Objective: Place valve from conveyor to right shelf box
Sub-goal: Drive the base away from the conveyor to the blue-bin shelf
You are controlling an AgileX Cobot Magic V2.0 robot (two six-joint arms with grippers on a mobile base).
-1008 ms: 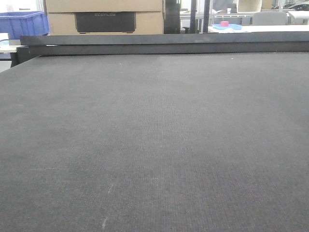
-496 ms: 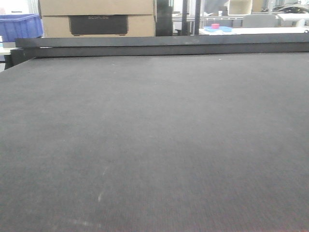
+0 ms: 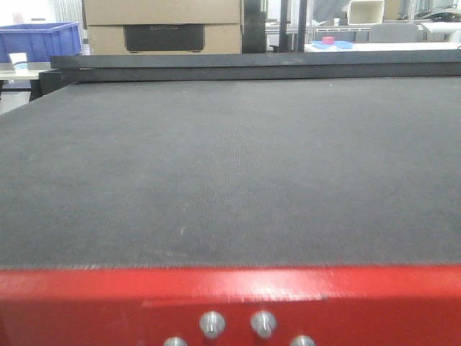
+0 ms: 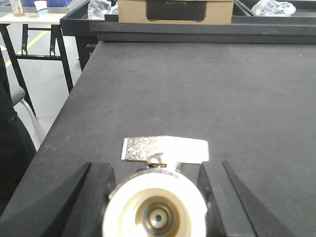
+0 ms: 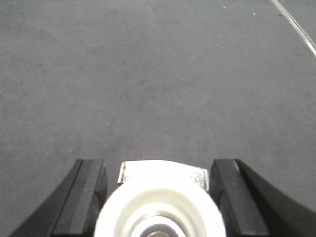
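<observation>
Exterior front-facing view had changed from half a second before. Then the wide dark grey woven conveyor belt (image 3: pixel 230 166) filled the whole lower picture. Now its glossy red metal frame (image 3: pixel 374 303) with round silver bolts (image 3: pixel 212 323) ran along the bottom edge. The brown cardboard box (image 3: pixel 162 25) and blue plastic crate (image 3: pixel 39 40) behind the belt sat further right than before. A small white paper cup (image 3: pixel 18 60) had come into sight at far left.

Left wrist view showed the left gripper (image 4: pixel 155 169) with its black fingers (image 4: pixel 98 197) close against both sides of a valve with a round cream end cap and brass centre (image 4: pixel 154 210). The valve's flat silvery handle (image 4: pixel 165 149) lay crosswise above the cap, over the belt near its left edge. The right gripper (image 5: pixel 158 165) held a second valve with a white round cap (image 5: pixel 160 202) the same way, over open belt. Whether either valve touched the fabric could not be told.

Beyond the belt's dark raised far rail (image 4: pixel 197 37) lay crumpled clear plastic bags (image 4: pixel 273 7). A black-legged side table (image 4: pixel 29 22) stood off the left edge. Each valve hid the belt directly below its gripper.
</observation>
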